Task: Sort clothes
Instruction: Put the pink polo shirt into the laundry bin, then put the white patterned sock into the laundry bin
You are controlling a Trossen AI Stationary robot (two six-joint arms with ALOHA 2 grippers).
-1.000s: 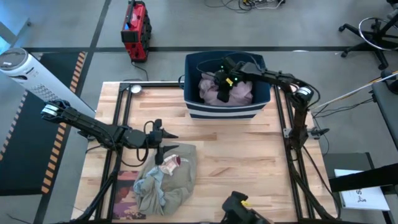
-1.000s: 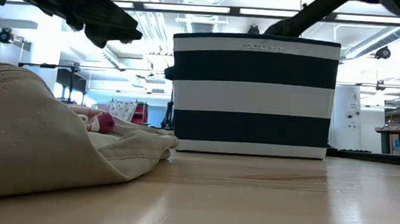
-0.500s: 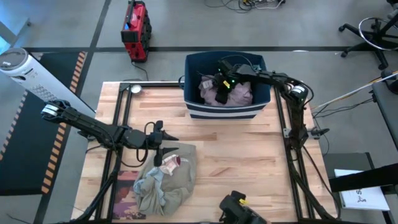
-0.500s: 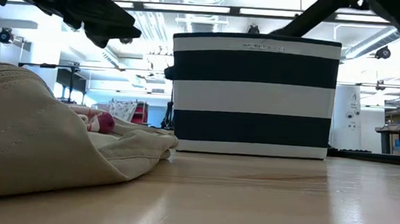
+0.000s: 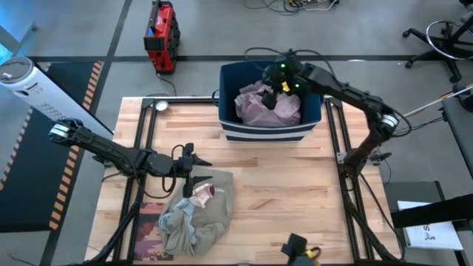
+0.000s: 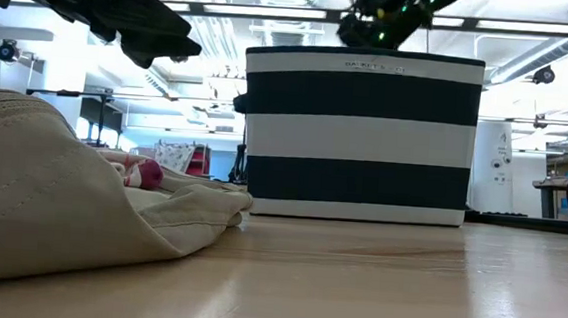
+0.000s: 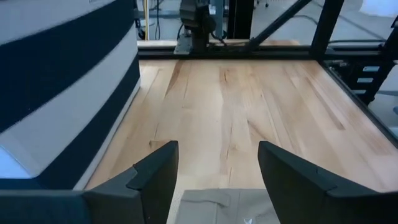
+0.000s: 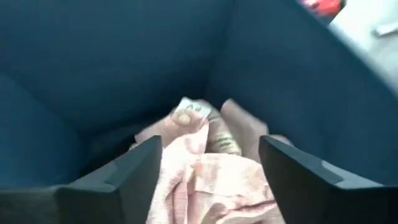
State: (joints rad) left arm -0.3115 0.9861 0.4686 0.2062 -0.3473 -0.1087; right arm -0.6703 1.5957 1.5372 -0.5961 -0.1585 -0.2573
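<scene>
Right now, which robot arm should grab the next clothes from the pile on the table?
Probably the left. The left gripper hangs open right beside the pile of clothes, while the right gripper is far off, open over the striped bin.

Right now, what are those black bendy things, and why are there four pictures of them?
They are two robot arms, each ending in a two-finger pincer, sorting clothes. One camera looks down from above, one sits level with the wooden table, and one rides on each wrist. The left pincer hovers open just above the pile of crumpled clothes, a big khaki-beige one at the bottom, holding nothing. The right pincer is open over the navy-and-white striped fabric bin, above the lilac-pink garment already inside. A flat book with a dark pinkish cover peeks out beside the pile.
</scene>
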